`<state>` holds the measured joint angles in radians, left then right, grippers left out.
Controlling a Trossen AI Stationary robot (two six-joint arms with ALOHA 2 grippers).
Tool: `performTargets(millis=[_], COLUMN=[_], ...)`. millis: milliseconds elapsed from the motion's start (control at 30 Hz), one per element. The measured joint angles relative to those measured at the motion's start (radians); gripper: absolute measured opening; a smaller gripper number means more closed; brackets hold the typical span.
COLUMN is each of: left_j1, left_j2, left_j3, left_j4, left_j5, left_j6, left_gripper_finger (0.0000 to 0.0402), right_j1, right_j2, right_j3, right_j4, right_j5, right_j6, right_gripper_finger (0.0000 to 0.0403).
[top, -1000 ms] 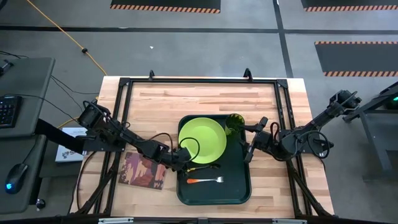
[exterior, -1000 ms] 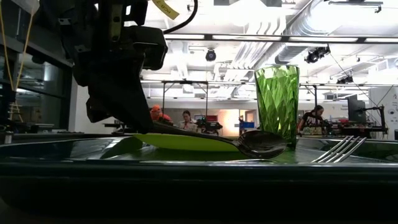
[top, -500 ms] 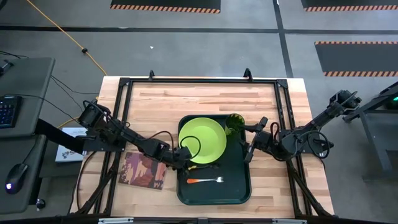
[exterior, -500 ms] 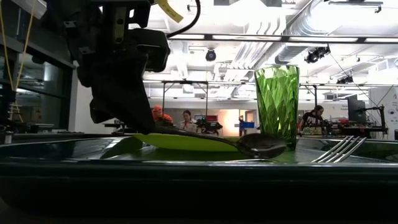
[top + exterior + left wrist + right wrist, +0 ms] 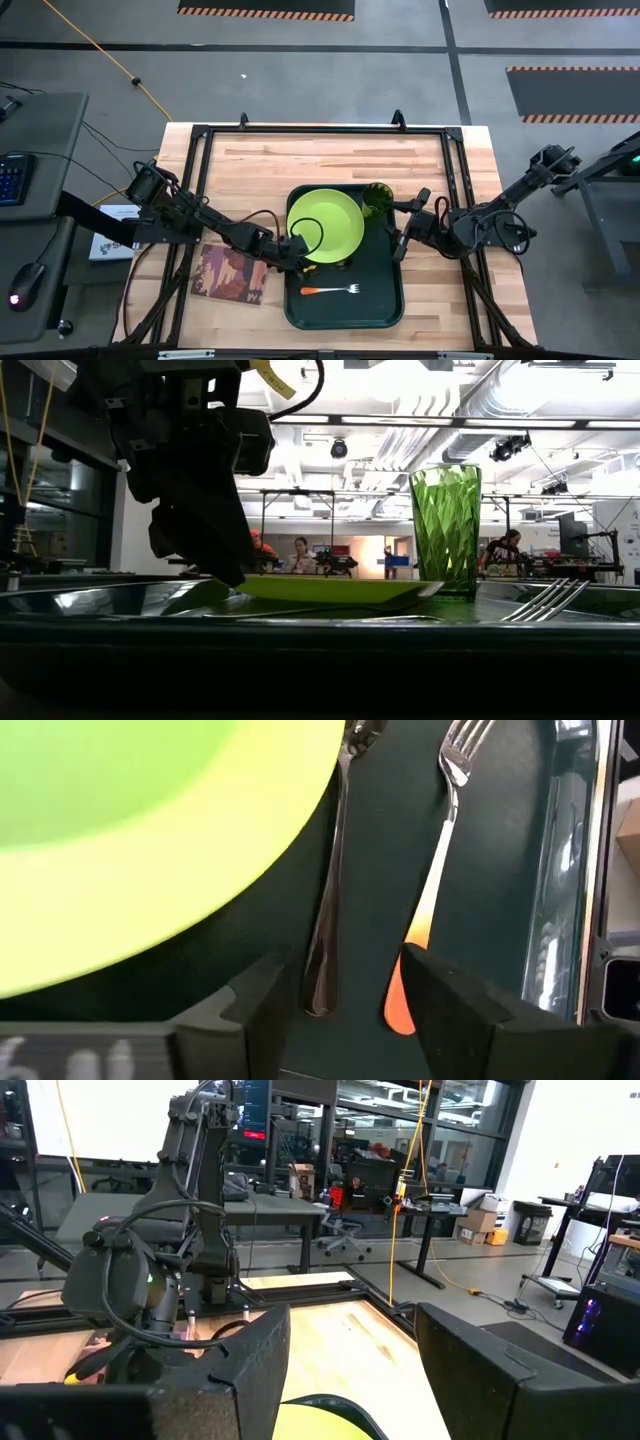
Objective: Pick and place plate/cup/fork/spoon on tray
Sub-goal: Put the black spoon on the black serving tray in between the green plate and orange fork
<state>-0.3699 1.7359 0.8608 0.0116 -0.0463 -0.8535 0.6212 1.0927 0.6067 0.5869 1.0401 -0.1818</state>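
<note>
The dark green tray point(image 5: 385, 300) holds the lime-green plate point(image 5: 325, 225), the green cup point(image 5: 378, 195) upright at its far right corner, and the orange-handled fork point(image 5: 330, 290). The dark spoon point(image 5: 330, 920) lies flat on the tray floor between the plate's rim and the fork. My left gripper point(image 5: 340, 975) is open low over the tray's left side. Its fingers stand on either side of the spoon's handle end point(image 5: 318, 1000) without touching it. My right gripper point(image 5: 400, 238) waits open over the tray's right edge, beside the cup.
A reddish-brown patterned mat point(image 5: 232, 275) lies on the wooden table left of the tray. A black frame point(image 5: 200, 135) runs along the table's edges. In the low view people stand in the room far behind the table.
My left gripper has opened and let go of the spoon. The spoon, held with its bowl raised above the tray floor, has dropped and now lies flat on the tray beside the plate.
</note>
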Motion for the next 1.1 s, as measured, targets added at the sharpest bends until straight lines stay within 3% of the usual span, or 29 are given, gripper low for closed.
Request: performTargets(millis=[67, 233, 367, 467, 567, 667, 733, 800, 900, 1000, 1100], left_j1=[0.011, 0.066, 0.065, 0.040, -0.003, -0.032, -0.021, 0.017, 0.112, 0.239, 0.342], left_j2=[0.000, -0.055, -0.148, -0.239, -0.326, -0.393, -0.430, -0.452, -0.497, -0.553, -0.600], left_j3=[0.000, 0.002, 0.002, 0.001, -0.033, -0.123, -0.208, -0.287, -0.367, -0.369, -0.341], left_j4=[0.000, -0.002, -0.021, -0.047, -0.006, 0.155, 0.314, 0.505, 0.677, 0.660, 0.597], left_j5=[0.024, 0.194, 0.153, -0.034, -0.335, -0.592, -0.646, -0.614, -0.421, -0.153, 0.015], left_j6=[0.019, 0.047, 0.109, 0.216, 0.356, 0.481, 0.564, 0.621, 0.660, 0.594, 0.554], left_gripper_finger=[0.0179, 0.0176, 0.0170, 0.0164, 0.0161, 0.0161, 0.0161, 0.0161, 0.0161, 0.0161, 0.0161], right_j1=[0.000, 0.000, 0.000, 0.000, 0.000, -0.007, -0.034, -0.081, -0.143, -0.160, -0.149], right_j2=[0.000, 0.000, 0.000, 0.000, 0.000, -0.002, -0.010, -0.011, 0.022, 0.078, 0.150], right_j3=[0.000, 0.000, 0.000, 0.000, 0.000, 0.000, 0.001, 0.021, 0.039, 0.037, 0.037], right_j4=[0.000, -0.005, -0.025, -0.057, -0.105, -0.177, -0.266, -0.399, -0.587, -0.711, -0.773], right_j5=[0.000, 0.000, -0.002, -0.002, -0.002, -0.033, -0.146, -0.295, -0.455, -0.574, -0.666], right_j6=[0.000, 0.002, 0.025, 0.056, 0.129, 0.249, 0.373, 0.542, 0.824, 1.024, 1.182], right_gripper_finger=[0.0209, 0.0209, 0.0209, 0.0209, 0.0209, 0.0209, 0.0209, 0.0209, 0.0209, 0.0209, 0.0209])
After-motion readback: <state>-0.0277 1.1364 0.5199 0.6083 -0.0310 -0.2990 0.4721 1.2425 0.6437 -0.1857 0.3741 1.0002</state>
